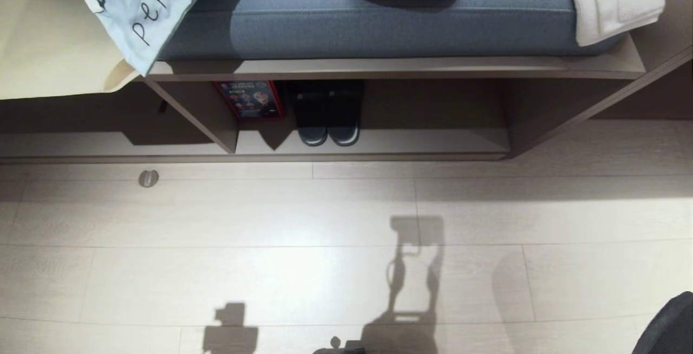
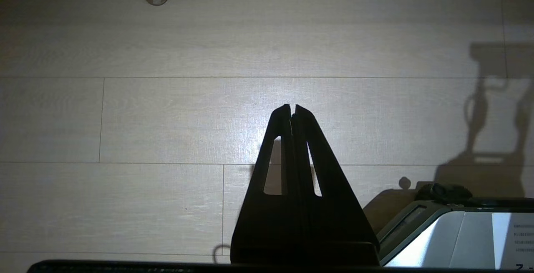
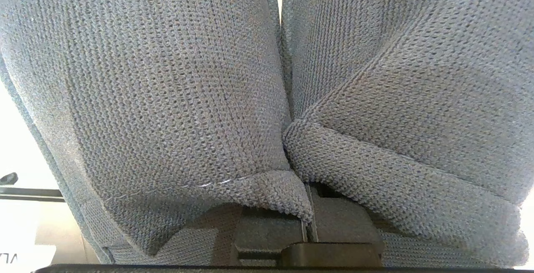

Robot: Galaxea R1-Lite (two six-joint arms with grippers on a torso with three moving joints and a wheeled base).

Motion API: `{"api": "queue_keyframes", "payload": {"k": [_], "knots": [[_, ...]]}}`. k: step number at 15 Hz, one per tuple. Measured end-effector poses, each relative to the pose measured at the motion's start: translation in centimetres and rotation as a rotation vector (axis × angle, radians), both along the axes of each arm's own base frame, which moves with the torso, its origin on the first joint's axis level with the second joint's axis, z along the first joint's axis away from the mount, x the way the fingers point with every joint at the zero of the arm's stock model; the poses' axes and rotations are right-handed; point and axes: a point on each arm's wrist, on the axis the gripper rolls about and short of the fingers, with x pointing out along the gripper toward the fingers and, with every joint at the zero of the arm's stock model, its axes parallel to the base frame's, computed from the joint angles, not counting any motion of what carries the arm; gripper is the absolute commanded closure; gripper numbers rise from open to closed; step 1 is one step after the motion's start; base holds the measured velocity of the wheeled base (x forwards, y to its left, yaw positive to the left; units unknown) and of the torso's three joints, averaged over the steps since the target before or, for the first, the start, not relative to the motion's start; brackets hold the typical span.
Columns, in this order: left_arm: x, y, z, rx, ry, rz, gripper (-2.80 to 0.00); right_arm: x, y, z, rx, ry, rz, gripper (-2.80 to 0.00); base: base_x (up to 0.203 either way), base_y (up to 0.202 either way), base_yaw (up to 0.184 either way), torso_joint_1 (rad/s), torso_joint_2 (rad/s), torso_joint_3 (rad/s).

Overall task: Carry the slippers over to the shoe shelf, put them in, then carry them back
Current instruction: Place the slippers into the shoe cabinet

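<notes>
Head view: the shoe shelf (image 1: 379,143) sits in the upper middle, and one dark pair (image 1: 328,126) is already inside it. You are judged to be mid-carry, with the approach and the placing beside that pair to come.

Left wrist view: your left end effector (image 2: 292,108) is closed and empty above the floor (image 2: 167,118).

Right wrist view: your right end effector (image 3: 309,223) is clamped on two grey slippers (image 3: 167,89), which fill the frame.

Dark slippers (image 1: 328,118) in shoe shelf (image 1: 379,143), under cushion (image 1: 379,18).
</notes>
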Motion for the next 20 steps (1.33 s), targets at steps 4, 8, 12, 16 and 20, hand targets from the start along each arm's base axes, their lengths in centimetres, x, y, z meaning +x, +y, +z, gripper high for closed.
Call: {"api": "queue_keyframes", "payload": {"k": [4, 8, 12, 16, 20], "knots": [[0.00, 0.00, 0.00, 0.000, 0.000, 0.000, 0.00, 0.00, 0.00, 0.00, 0.000, 0.000, 0.000, 0.00, 0.000, 0.000, 0.000, 0.001, 0.00, -0.196], [0.00, 0.00, 0.00, 0.000, 0.000, 0.000, 0.00, 0.00, 0.00, 0.00, 0.000, 0.000, 0.001, 0.00, 0.000, 0.000, 0.000, -0.001, 0.00, -0.199], [0.00, 0.00, 0.00, 0.000, 0.000, 0.000, 0.00, 0.00, 0.00, 0.00, 0.001, 0.000, 0.000, 0.00, 0.000, 0.000, 0.000, 0.006, 0.00, -0.198], [0.00, 0.00, 0.00, 0.000, 0.000, 0.000, 0.00, 0.00, 0.00, 0.00, 0.000, 0.000, 0.000, 0.00, 0.000, 0.000, 0.000, 0.001, 0.00, -0.197], [0.00, 0.00, 0.00, 0.000, 0.000, 0.000, 0.00, 0.00, 0.00, 0.00, 0.000, 0.000, 0.000, 0.00, 0.000, 0.000, 0.000, 0.004, 0.00, -0.194]]}}
